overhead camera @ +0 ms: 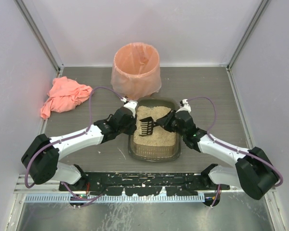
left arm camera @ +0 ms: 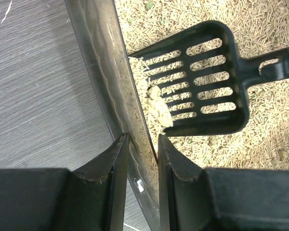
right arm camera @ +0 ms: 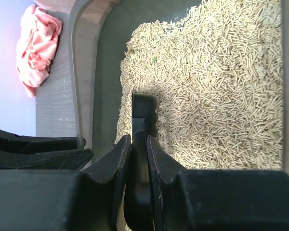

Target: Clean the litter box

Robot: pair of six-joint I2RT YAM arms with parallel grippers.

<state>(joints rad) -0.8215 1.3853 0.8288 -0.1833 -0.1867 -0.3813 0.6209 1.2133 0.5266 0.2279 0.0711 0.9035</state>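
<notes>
The litter box (overhead camera: 154,155) sits near the middle of the table, between the two arms and just in front of a round bin (overhead camera: 136,67) lined with a peach bag. It is a shallow rectangular tray of dark translucent plastic with rounded corners. It holds beige pellet litter (overhead camera: 156,137), heaped higher toward the near end and thinner along the far left wall, where bare floor shows. The left gripper (left arm camera: 141,144) is closed on the box's left wall, one finger outside and one inside. The right gripper (right arm camera: 138,142) is clamped on the handle of a black slotted scoop (left arm camera: 202,77), whose head lies over the litter near the left wall. A pale clump (left arm camera: 159,108) rests on the scoop's slots. The table (overhead camera: 207,96) is grey with a wood grain. A crumpled pink cloth (overhead camera: 65,96) lies at its far left. Plain pale panels enclose the table on three sides.
</notes>
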